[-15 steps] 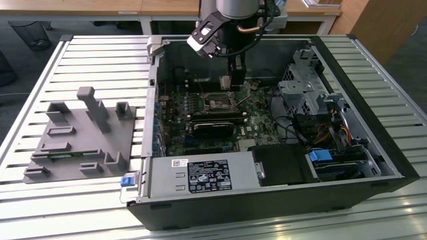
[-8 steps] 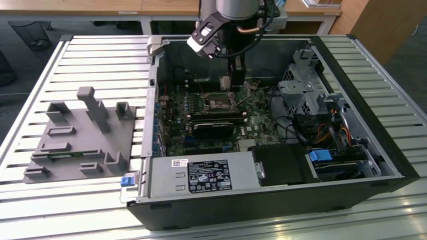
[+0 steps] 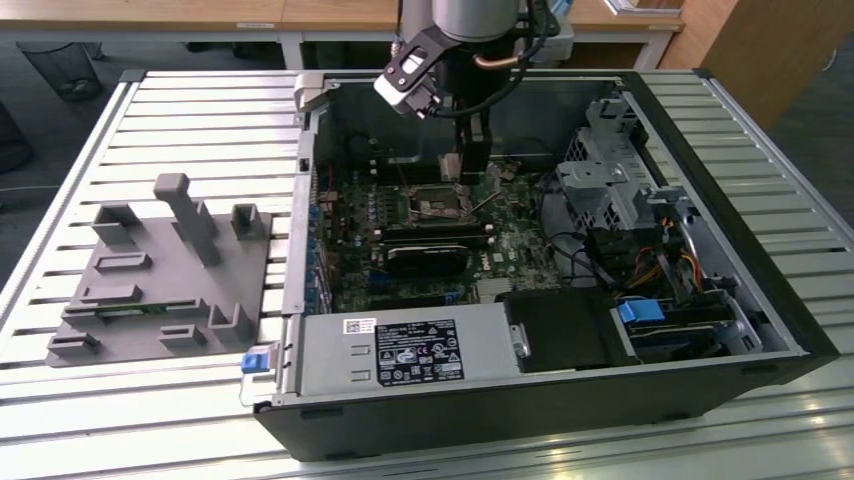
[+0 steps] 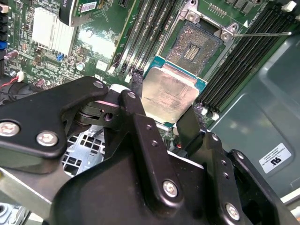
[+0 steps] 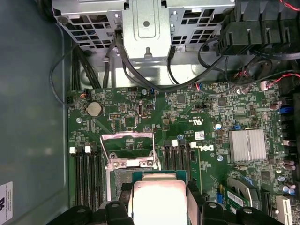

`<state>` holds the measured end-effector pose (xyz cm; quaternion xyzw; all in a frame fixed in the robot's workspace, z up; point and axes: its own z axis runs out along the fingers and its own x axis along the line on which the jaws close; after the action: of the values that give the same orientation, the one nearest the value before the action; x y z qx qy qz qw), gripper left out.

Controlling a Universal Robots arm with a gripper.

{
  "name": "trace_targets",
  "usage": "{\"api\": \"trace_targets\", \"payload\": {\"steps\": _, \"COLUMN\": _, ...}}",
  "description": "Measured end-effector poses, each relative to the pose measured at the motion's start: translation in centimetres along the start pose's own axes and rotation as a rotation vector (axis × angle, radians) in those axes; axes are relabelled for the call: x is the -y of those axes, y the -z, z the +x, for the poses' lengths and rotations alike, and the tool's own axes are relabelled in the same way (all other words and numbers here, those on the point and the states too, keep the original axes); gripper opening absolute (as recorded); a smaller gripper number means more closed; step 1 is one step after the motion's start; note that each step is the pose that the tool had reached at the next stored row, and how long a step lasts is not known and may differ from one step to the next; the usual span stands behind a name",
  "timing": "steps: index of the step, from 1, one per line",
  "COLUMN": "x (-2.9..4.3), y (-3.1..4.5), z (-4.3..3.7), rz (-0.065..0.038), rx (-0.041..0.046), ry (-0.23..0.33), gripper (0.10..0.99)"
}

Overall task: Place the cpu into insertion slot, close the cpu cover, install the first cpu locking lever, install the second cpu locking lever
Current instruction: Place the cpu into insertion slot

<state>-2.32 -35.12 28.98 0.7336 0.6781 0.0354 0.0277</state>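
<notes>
My gripper is shut on the cpu, a pale silvery square chip on a green base, with a black finger on each of two opposite edges. The chip hangs level well above the board, roughly over the insertion slot, whose dark contact field lies bare. In the first wrist view the cpu covers part of the insertion slot. The cpu cover stands swung open at the slot's far side. A thin locking lever juts out beside the socket. In the exterior view the gripper hovers over the insertion slot.
Black memory slots flank the socket on both sides. A finned silver heatsink and a black cable bundle lie nearby. The open computer case rests on a slatted table, with a grey fixture at the exterior view's left.
</notes>
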Motion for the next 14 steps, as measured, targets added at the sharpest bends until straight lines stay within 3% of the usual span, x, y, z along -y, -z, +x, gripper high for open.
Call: {"api": "trace_targets", "payload": {"steps": 14, "x": 0.03, "y": -0.27, "z": 0.0, "rz": 0.0, "rx": 0.0, "ry": 0.0, "gripper": 0.545}}
